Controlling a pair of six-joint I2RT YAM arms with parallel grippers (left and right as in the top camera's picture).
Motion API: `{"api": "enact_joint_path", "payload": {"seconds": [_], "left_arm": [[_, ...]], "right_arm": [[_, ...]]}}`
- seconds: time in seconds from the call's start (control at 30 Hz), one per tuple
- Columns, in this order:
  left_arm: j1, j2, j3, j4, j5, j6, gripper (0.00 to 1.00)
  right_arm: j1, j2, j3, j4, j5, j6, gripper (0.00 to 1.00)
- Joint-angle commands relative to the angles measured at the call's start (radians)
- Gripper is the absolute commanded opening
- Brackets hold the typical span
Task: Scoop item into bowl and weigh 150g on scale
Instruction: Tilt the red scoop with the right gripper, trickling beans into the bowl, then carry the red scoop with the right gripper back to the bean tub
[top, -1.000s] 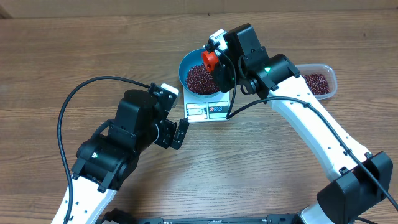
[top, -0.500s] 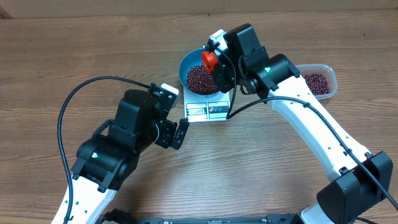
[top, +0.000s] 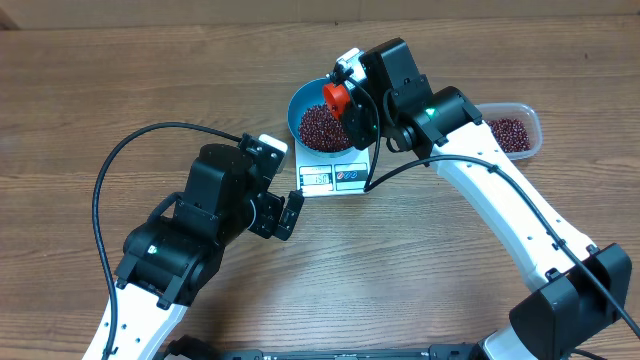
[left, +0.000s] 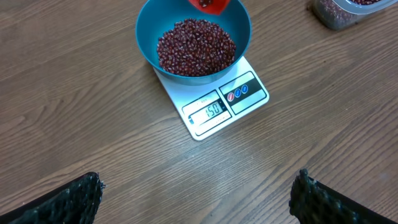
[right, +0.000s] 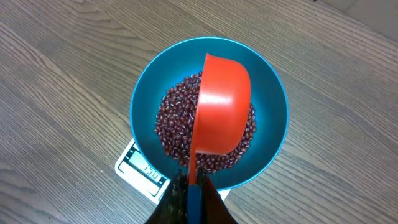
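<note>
The blue bowl (top: 303, 103) (left: 244, 34) (right: 273, 127) stands on the white scale (top: 328, 177) (left: 205, 118) (right: 134, 165) and holds a heap of dark red beans (top: 318, 124) (left: 196, 46) (right: 171, 121). The scale's display reads 150. My right gripper (right: 194, 190) is shut on the handle of an orange scoop (right: 221, 102) (top: 337, 96), which hangs tipped on its side over the bowl. My left gripper (left: 196, 199) is open and empty above the table, in front of the scale.
A clear plastic container (top: 512, 132) (left: 339, 12) with more beans sits to the right of the scale. A black cable (top: 130, 150) loops over the wooden table (top: 120, 70) at the left.
</note>
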Motion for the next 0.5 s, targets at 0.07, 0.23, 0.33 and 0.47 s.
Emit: {"api": "enact_joint_path", "payload": {"seconds": [0.07, 0.23, 0.33, 0.47], "left_arm": [[-0.006, 0.005, -0.003, 0.002, -0.006, -0.006, 0.99], [-0.006, 0.005, -0.003, 0.002, -0.006, -0.006, 0.99], [-0.006, 0.005, -0.003, 0.002, -0.006, -0.006, 1.00], [-0.006, 0.005, -0.003, 0.002, -0.006, -0.006, 0.99]], "right_arm": [[-0.006, -0.037, 0.006, 0.004, -0.002, -0.003, 0.04], [-0.006, -0.037, 0.006, 0.003, -0.002, -0.003, 0.04], [-0.006, -0.037, 0.006, 0.003, -0.004, 0.000, 0.04], [-0.018, -0.037, 0.006, 0.003, -0.069, 0.050, 0.04]]}}
